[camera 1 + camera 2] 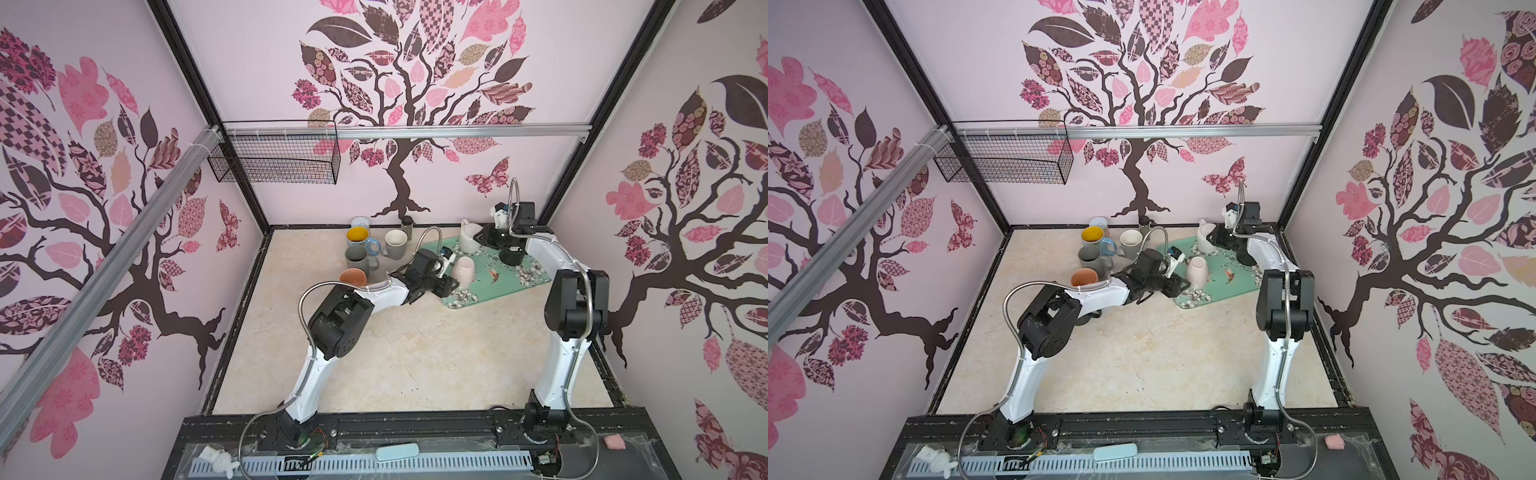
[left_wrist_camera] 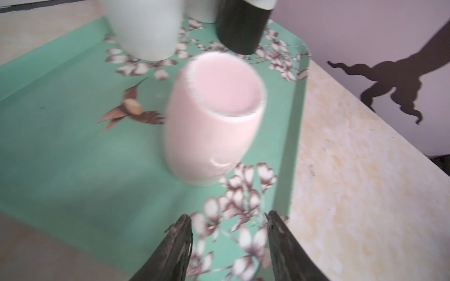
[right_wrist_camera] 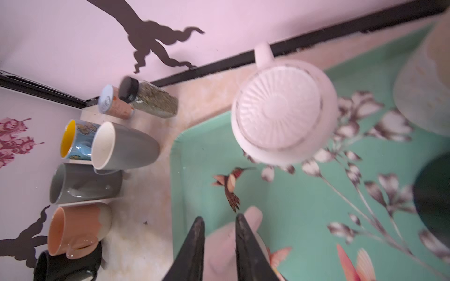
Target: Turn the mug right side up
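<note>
Pink mug [image 2: 211, 126], inverted on tray [image 2: 48, 158] — left hand [image 2: 229, 216] spread, near

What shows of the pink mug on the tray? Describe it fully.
The pink mug is pale, smooth, ceramic-looking, barrel-shaped. It stands upside down on the green floral tray, toward its left end in both top views, recessed base with a rough whitish ring facing up. Handle unclear. The open left tool sits just short of it, not touching.
</note>
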Action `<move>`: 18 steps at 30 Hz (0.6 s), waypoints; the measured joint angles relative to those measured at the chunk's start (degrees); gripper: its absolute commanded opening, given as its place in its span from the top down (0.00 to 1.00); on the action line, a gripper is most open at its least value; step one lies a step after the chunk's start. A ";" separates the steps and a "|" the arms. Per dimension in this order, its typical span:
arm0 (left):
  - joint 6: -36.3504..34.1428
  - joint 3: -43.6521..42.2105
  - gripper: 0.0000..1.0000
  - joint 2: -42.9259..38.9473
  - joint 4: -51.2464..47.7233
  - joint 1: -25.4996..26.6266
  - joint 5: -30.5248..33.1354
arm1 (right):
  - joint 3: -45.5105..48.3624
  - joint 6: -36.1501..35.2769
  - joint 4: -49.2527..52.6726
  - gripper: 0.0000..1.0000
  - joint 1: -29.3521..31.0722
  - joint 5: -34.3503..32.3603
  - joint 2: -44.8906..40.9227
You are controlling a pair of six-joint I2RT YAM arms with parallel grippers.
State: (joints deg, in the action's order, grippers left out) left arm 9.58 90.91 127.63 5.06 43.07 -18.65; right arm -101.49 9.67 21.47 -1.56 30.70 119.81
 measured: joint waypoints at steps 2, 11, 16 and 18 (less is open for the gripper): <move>1.01 0.15 0.49 0.13 1.36 2.54 -0.74 | -5.90 -2.32 2.10 0.77 0.98 1.44 4.17; 8.15 7.52 0.49 8.31 7.17 3.78 -2.36 | -14.93 -9.62 13.00 0.80 5.27 4.81 16.33; 10.12 8.37 0.48 10.99 6.49 3.48 -1.01 | -16.17 -11.56 16.96 0.81 4.37 4.70 18.14; 10.36 8.37 0.48 11.15 5.68 3.54 0.31 | -16.26 -11.69 17.70 0.82 3.67 4.72 18.12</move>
State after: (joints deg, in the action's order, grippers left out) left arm 19.94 99.29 138.78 10.74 46.61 -18.35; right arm -117.75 -2.02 39.18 2.11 35.42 137.93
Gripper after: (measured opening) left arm 0.521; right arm 0.187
